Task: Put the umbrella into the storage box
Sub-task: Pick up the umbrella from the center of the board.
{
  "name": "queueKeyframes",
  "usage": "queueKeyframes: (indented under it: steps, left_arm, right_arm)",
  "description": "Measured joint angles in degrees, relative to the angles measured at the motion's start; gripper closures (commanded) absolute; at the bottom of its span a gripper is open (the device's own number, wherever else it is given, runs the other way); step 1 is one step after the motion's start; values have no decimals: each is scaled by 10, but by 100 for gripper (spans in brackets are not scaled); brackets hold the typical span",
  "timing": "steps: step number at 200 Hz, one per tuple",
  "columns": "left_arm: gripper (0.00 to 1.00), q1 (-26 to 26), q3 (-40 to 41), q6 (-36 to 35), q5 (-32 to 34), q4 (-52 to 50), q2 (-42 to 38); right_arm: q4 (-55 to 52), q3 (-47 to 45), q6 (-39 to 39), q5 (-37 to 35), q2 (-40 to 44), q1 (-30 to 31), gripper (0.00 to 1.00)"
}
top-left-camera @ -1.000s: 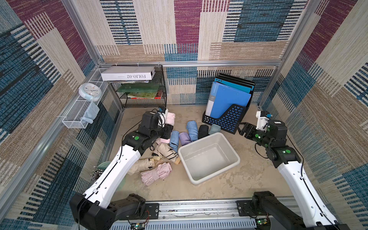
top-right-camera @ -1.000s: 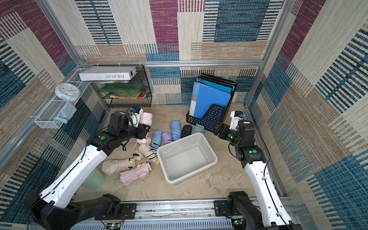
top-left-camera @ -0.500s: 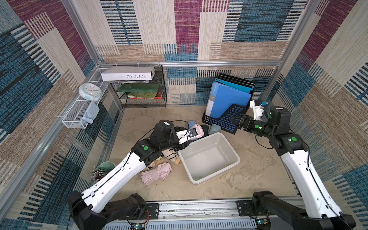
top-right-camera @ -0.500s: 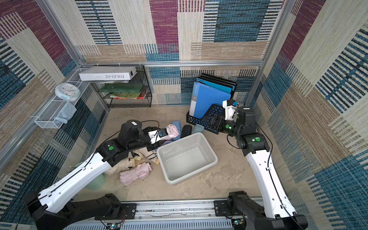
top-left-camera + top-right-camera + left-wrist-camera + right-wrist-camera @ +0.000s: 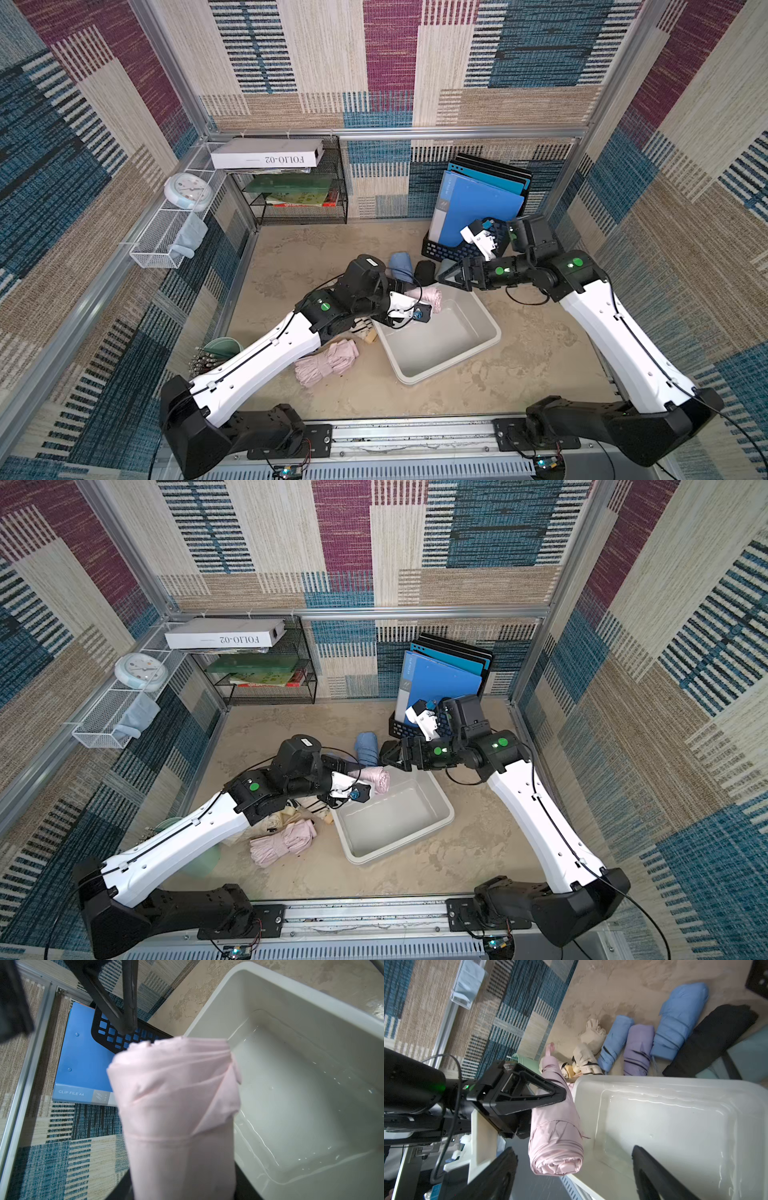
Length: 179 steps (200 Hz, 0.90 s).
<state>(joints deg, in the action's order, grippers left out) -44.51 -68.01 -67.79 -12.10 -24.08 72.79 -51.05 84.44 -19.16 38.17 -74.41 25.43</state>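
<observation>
Patchwork walls (image 5: 386,62) enclose a mottled beige floor (image 5: 316,257) bearing the storage box (image 5: 440,345).

1. The umbrella (image 5: 178,1105) is plain pale pink.
2. The storage box (image 5: 436,345) is off-white, unpatterned.
3. The file holder (image 5: 446,252) is black lattice; its folders (image 5: 478,212) are blue.
4. The walls (image 5: 390,62) show blue, maroon and beige striped patchwork.
5. The floor (image 5: 316,257) is mottled beige.

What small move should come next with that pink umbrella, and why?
Probably the right tool should move in and close on the pink umbrella's free end, so that the left can let go. Only the umbrella's free end overhangs the rim, and the box is empty. The open right tool hovers close by that end.
</observation>
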Motion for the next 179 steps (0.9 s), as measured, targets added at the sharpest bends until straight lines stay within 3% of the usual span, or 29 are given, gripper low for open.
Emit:
queueKeyframes:
  steps: [108,179]
  left_arm:
    - [77,-8,-7,-74,-11,-28,9]
    - [77,-12,-12,-93,-11,-33,18]
  right_arm:
    - [-61,23,63,4,-76,88,18]
    - [-63,23,82,1,-111,123,33]
